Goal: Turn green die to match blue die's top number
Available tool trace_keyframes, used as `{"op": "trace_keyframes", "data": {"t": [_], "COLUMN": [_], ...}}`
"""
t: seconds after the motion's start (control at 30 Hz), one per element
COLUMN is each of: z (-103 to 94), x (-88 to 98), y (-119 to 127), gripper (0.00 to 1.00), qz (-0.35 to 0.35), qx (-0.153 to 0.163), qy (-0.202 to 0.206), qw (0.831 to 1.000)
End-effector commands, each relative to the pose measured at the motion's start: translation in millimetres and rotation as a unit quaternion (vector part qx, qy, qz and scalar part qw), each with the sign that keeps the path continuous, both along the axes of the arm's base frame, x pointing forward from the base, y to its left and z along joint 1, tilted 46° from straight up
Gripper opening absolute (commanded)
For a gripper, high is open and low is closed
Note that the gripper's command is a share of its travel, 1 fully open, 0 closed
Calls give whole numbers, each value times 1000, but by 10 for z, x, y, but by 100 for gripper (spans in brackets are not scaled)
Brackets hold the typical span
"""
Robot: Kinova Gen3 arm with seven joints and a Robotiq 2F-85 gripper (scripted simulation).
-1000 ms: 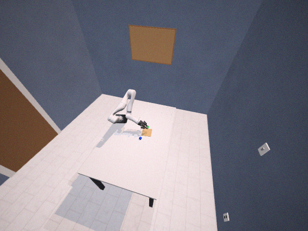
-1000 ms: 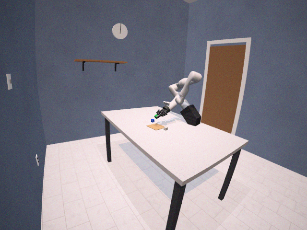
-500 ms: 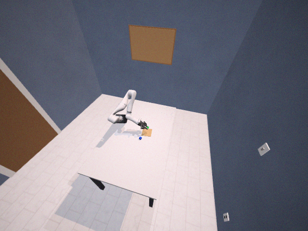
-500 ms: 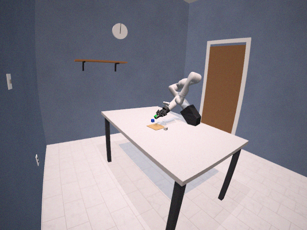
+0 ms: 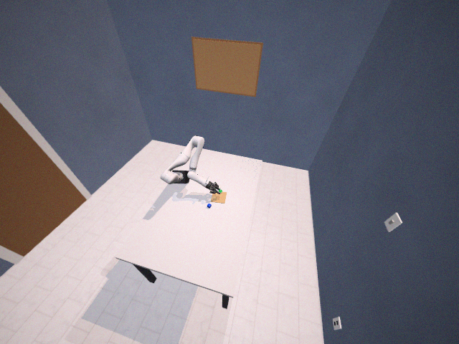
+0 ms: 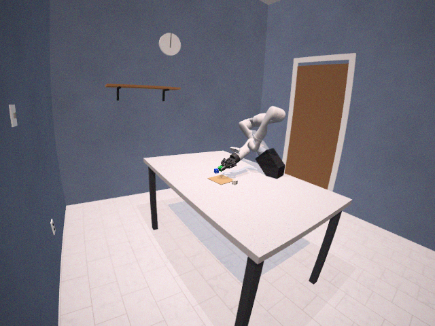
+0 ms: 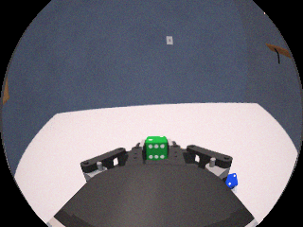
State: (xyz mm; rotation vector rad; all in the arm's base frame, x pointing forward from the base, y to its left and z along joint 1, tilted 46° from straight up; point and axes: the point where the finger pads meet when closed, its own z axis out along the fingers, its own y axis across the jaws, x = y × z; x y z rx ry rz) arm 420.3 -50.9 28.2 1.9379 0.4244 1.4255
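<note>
Green die (image 5: 220,191) (image 6: 220,168) (image 7: 156,148) in gripper (image 5: 219,191) (image 6: 221,168) (image 7: 156,145), blue die (image 5: 209,205) (image 6: 216,170) (image 7: 231,181), tan mat (image 5: 222,198) (image 6: 219,180), whitish die (image 6: 234,182) beside mat

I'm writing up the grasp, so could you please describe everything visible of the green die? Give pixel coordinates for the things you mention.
The green die (image 5: 220,191) (image 6: 220,168) (image 7: 156,149) is a glossy-looking cube with white pips. In the wrist view, one face shows six. It is held between the fingers of the gripper (image 5: 219,191) (image 6: 221,168) (image 7: 156,148), raised above the table. The pips on its other faces are too unclear to count.
</note>
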Motion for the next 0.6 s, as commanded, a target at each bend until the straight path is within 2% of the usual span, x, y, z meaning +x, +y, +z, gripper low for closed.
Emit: {"op": "trace_keyframes", "data": {"t": [0.0, 0.37, 0.57], "z": [-91, -275, -314], "x": [10, 45, 52], "y": [-127, -313, -353], "gripper": [26, 26, 26], "qz": [-3, -3, -3], "qx": [0, 0, 0], "qy": [-1, -1, -1], "qw": [1000, 1000, 1000]}}
